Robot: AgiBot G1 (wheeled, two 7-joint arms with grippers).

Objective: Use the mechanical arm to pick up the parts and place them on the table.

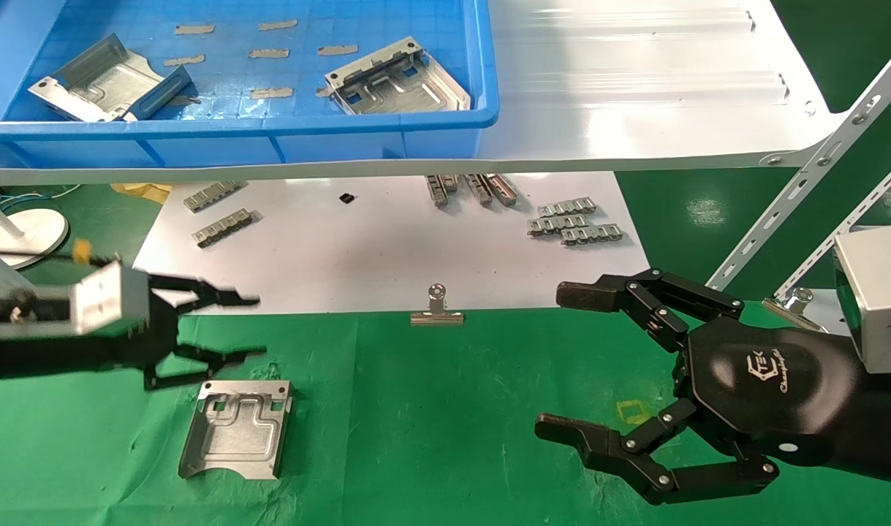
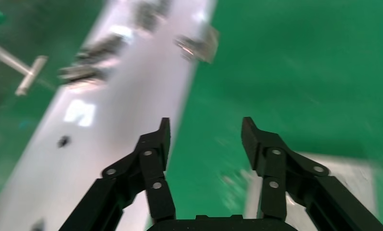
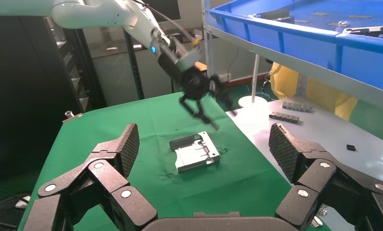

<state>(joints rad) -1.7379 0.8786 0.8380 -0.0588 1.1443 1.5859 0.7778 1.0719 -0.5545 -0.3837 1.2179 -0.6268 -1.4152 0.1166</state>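
A silver part (image 1: pixel 237 429) is laid flat on the green worktop (image 1: pixel 430 424). The left hand (image 1: pixel 251 326) is held just above it, fingers apart. The right hand (image 1: pixel 562 365) is parked nearby, also spread.

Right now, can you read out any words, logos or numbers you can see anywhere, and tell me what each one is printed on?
White logo and a line of script on the black hexagonal body of the right gripper: the emblem looks like "CTEK", but the script beneath it is too small to read with confidence.
Yellow square outline on the green cloth table: a mark, no text.
The shiny silver stamped metal part below the left gripper bears no readable text.
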